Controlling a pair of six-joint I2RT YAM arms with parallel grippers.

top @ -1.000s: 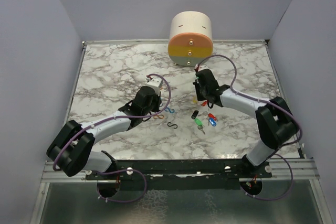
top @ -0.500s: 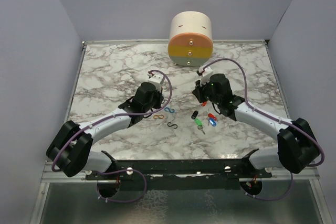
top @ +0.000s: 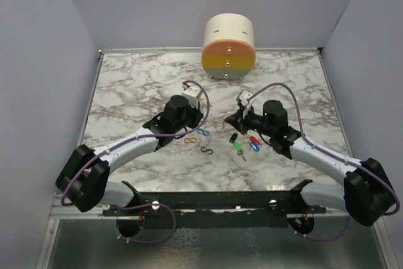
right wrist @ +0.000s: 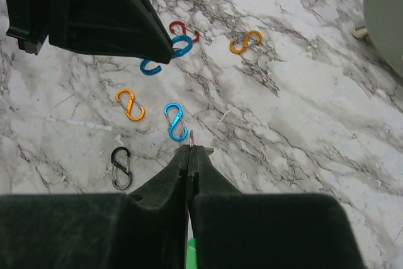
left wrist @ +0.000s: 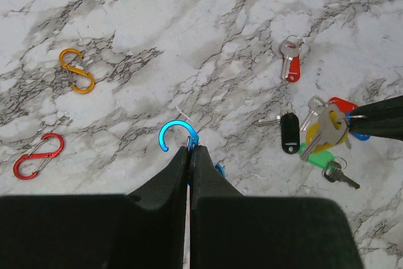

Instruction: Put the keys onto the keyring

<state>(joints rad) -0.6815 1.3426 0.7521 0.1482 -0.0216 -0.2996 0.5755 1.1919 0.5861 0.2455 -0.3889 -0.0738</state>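
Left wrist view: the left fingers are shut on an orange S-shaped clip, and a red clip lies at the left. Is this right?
Not quite. The left wrist view shows the left fingers shut on a blue S-shaped clip; the orange clip lies free, apart. The red clip does lie at the left.

The keys (top: 239, 146) lie on the bench (top: 138, 86). Left of the keys lie loose clips (top: 189, 138); another clip (left wrist: 177, 123) sits in the left tool (left wrist: 189, 149). Just behind the keys, the right tool (right wrist: 189, 150) nips another key, with a yellow tag. Farther behind, at the bench's back edge, stands a drum (top: 228, 45).
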